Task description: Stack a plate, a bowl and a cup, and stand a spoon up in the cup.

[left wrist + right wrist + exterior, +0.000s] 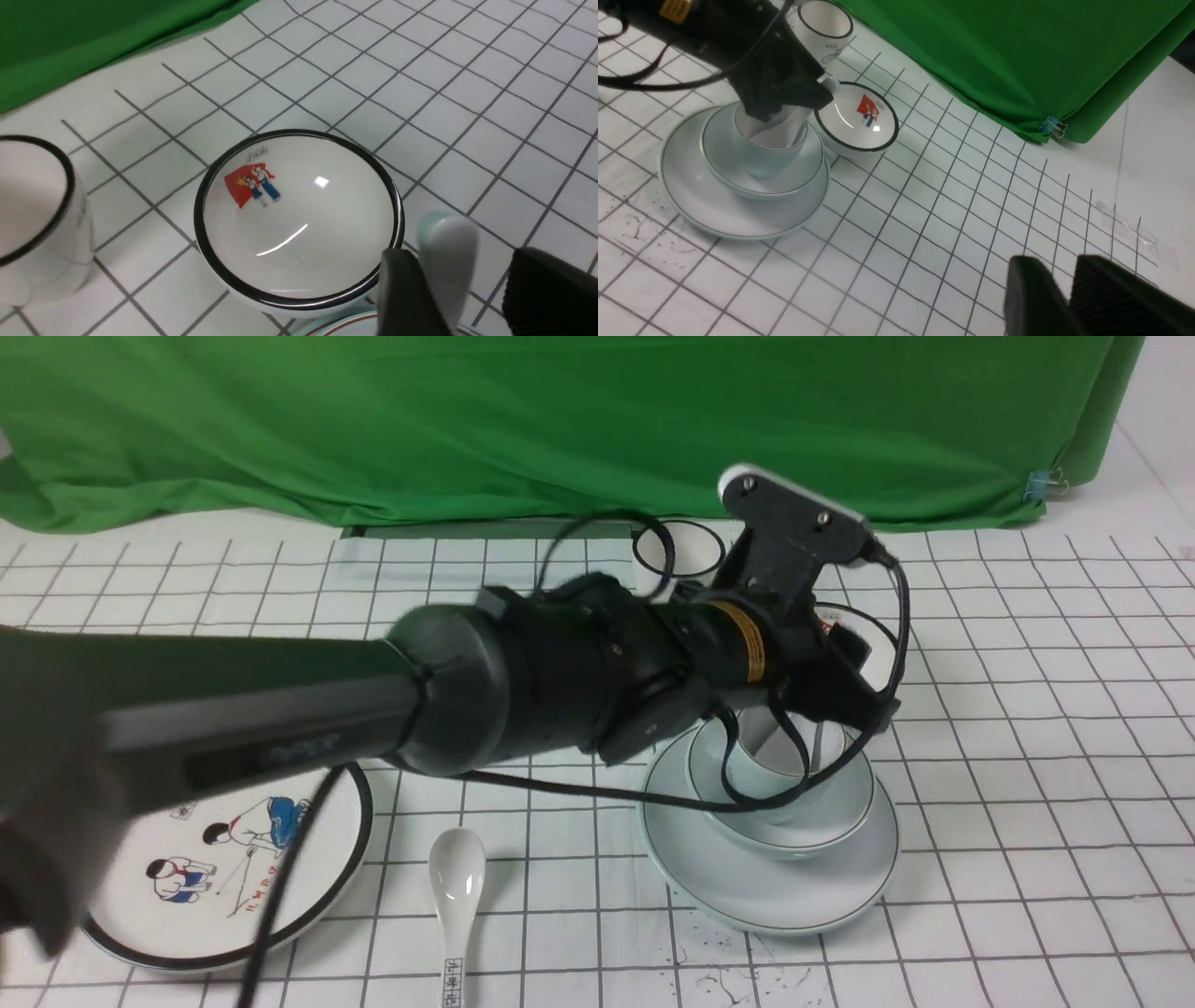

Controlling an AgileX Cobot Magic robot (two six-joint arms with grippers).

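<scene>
Stack is built: cup sits in bowl, bowl on plate, and spoon stands in the cup with its handle leaning up between the fingers of the left claw. Left claw looks spread. The handle rests against one finger with a clear gap to the other, so no pinch. Risk is the exit — pull away sideways and that finger drags the handle, levering the spoon out or tipping the cup, which only sits loose in the bowl. Cable loop hangs across the cup and could snag. Pictured bowl sits just beside the plate — easy to bump. Right claw is well apart from the stack with nothing between its fingers; they're slightly parted.
</scene>
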